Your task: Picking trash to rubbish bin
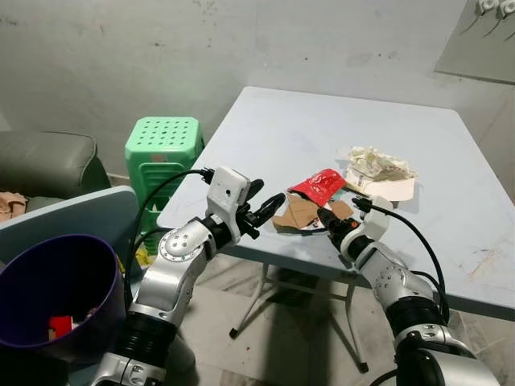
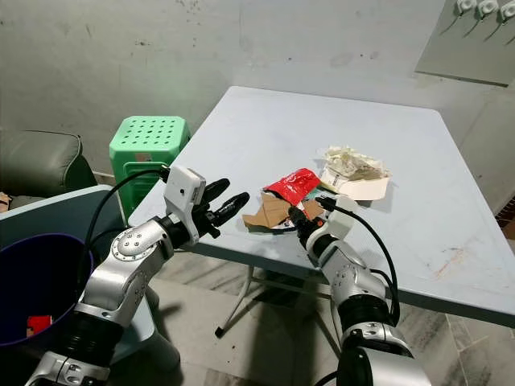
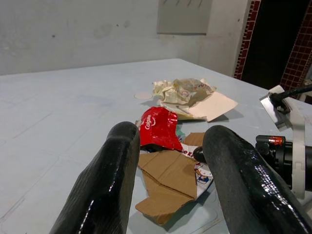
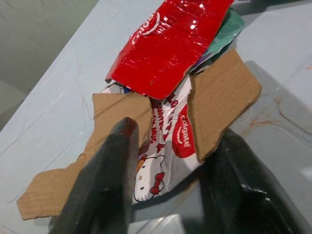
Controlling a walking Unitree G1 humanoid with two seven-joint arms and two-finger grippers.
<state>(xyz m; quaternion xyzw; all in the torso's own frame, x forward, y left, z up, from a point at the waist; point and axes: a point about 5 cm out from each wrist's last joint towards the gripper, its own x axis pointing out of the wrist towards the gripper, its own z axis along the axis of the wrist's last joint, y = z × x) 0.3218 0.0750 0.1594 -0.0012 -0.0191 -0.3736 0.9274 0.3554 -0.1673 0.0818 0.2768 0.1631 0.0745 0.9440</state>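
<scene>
Lying near the pale blue counter's (image 1: 265,137) front edge, flattened brown cardboard (image 1: 296,214) sits under a red foil wrapper (image 1: 319,186), crumpled paper (image 1: 374,164) just behind. Right pincer (image 1: 329,219) straddles the cardboard, fingers apart, gripping nothing. Left pincer (image 1: 267,204) hovers open beside it. Purple round bin (image 1: 48,277) and green plastic stool (image 1: 161,153) stand leftward.

Both head eyes look forward and down from above the arms onto the tabletop (image 1: 338,129), sharing nearly the same scene. The left wrist camera looks low along the left pincer (image 3: 170,146) at the torn packaging (image 3: 168,170) just beyond its fingertips. The right wrist camera looks along the right pincer (image 4: 170,146), closer still to that same packaging.
</scene>
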